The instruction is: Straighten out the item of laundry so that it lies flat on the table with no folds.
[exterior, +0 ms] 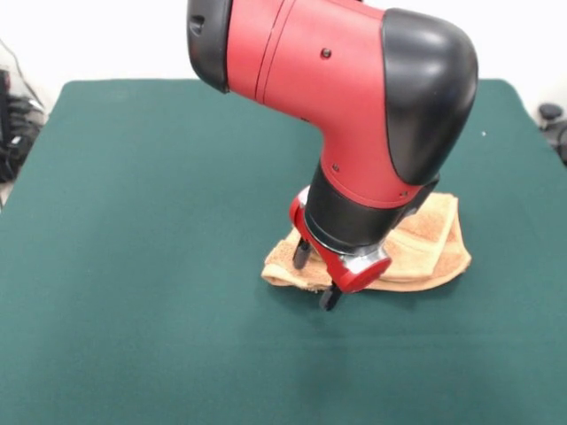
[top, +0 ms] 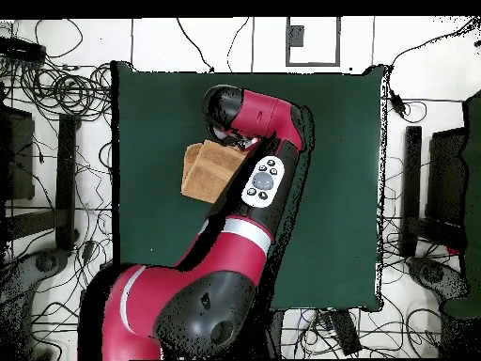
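Note:
The item of laundry (exterior: 427, 244) is an orange-tan towel, folded over on itself into a thick bundle right of the table's (exterior: 133, 230) middle. My gripper (exterior: 316, 276) hangs low at the bundle's front left corner, and its two dark fingertips (exterior: 302, 254) stand apart, open, with nothing clearly pinched. The red and black arm covers the towel's middle and back. From overhead the towel (top: 209, 169) shows as a folded tan patch on the green table (top: 348, 188), left of the arm's wrist, which hides the gripper.
Green cover stretches wide on every side of the towel. Beyond the table edges lie tangled cables (top: 66, 94) and dark equipment (top: 437, 188). A dark object (exterior: 554, 119) sits past the table's right edge.

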Controlling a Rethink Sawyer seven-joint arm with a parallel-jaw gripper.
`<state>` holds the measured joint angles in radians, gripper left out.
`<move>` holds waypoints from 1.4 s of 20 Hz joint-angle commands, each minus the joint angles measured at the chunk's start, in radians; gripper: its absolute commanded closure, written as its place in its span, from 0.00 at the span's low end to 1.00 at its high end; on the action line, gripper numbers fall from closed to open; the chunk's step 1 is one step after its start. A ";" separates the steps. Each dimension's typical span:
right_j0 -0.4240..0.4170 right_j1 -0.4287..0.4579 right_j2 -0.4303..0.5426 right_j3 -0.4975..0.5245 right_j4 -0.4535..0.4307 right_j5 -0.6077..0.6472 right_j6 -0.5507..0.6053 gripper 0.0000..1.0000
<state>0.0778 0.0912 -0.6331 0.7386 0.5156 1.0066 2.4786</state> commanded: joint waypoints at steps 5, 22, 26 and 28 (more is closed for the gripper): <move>0.024 -0.108 0.048 0.111 0.014 0.083 0.258 0.00; 0.015 -0.078 0.076 0.102 0.004 0.065 0.256 0.00; 0.016 -0.069 0.075 0.103 0.003 0.062 0.263 0.00; 0.018 -0.063 0.078 0.107 0.004 0.051 0.269 0.00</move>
<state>0.0778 -0.0295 -0.6342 0.7547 0.5108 1.0070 2.4786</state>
